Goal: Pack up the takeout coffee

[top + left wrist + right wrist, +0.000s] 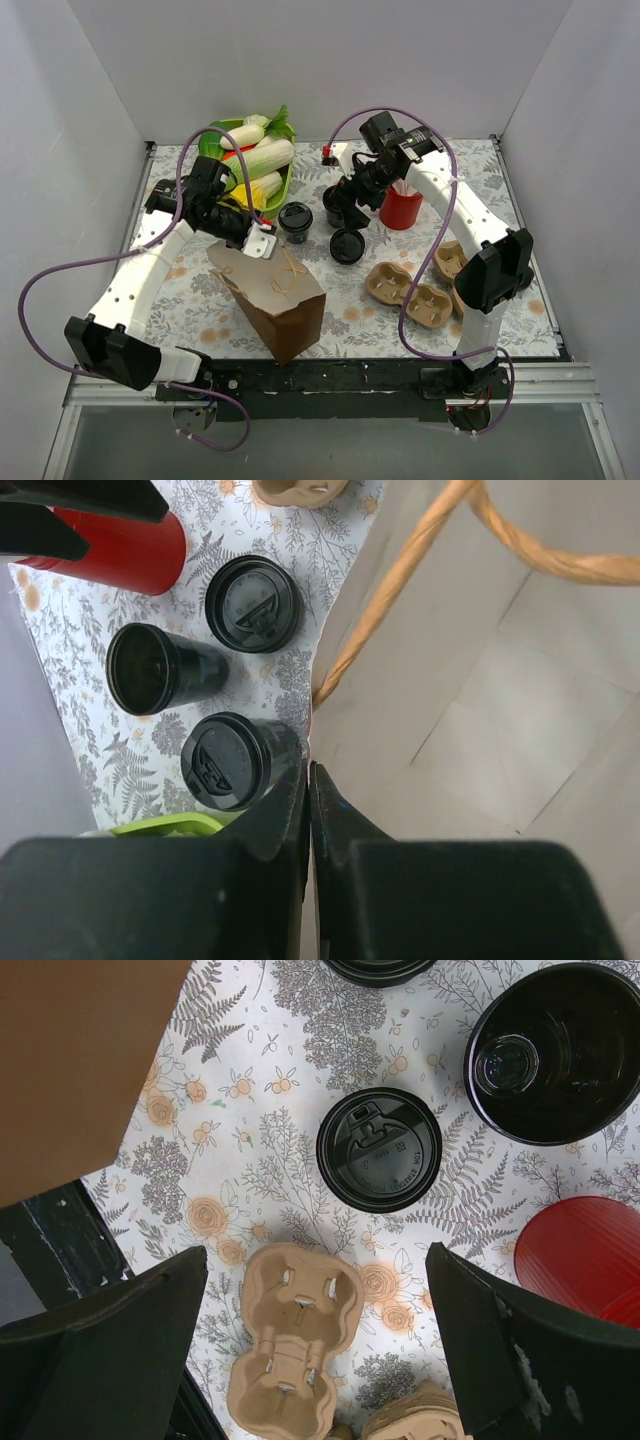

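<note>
Left fingers [309, 770] pinch the bag [480, 680] rim shut, right fingers [315, 1255] gape empty; the coffee [238, 762] stands unpacked on the surface [260, 1160].

The right wrist view's edge cuts off the red cup [585, 1260] and what seems an open black cup [560, 1050].

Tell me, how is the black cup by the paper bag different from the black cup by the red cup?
The lidded cup has a sip lid on; the open cup has none, so you can see inside. The lidded cup sits by the paper bag; the open cup stands nearer the red cup. Both are black and upright.
</note>
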